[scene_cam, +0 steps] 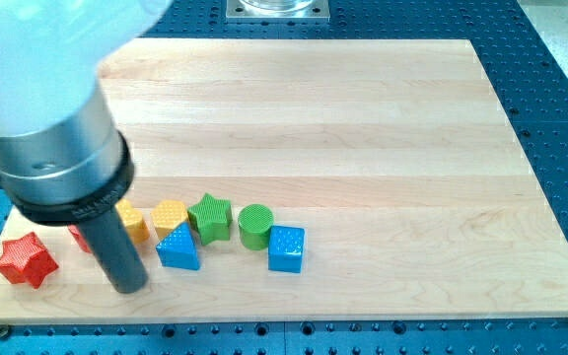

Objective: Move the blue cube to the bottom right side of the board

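The blue cube (286, 248) sits near the board's bottom edge, a little left of centre, just right of and below a green cylinder (254, 225). My tip (129, 287) rests on the board near the bottom left, well to the left of the blue cube. A blue triangular block (177, 248) lies between my tip and the cube. The rod and the arm's large body cover the view's upper left.
A green star (209, 217), a yellow hexagonal block (169, 216) and a yellow block (133, 222) line up left of the green cylinder. A red star (25, 260) lies at the far bottom left. A red block (80, 237) is partly hidden behind the rod. The wooden board (383, 148) rests on a blue perforated table.
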{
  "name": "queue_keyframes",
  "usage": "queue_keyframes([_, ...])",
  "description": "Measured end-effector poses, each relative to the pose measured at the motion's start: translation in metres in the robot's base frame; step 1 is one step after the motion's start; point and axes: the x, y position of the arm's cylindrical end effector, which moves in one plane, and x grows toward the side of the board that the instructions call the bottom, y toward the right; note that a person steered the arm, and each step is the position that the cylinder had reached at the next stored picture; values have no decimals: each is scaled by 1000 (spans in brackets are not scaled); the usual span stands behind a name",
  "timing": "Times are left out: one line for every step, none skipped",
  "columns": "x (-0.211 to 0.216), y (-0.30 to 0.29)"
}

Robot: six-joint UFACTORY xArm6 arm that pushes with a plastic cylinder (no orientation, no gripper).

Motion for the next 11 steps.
queue_keyframes([-22,52])
queue_keyframes([-24,116])
queue_keyframes([-24,164])
queue_keyframes([-24,142])
queue_keyframes([0,136])
queue_keyframes([0,219])
queue_keyframes([-13,271])
queue_keyframes([-41,270])
queue_keyframes([-48,313])
queue_keyframes([-69,349])
queue_keyframes([-69,375])
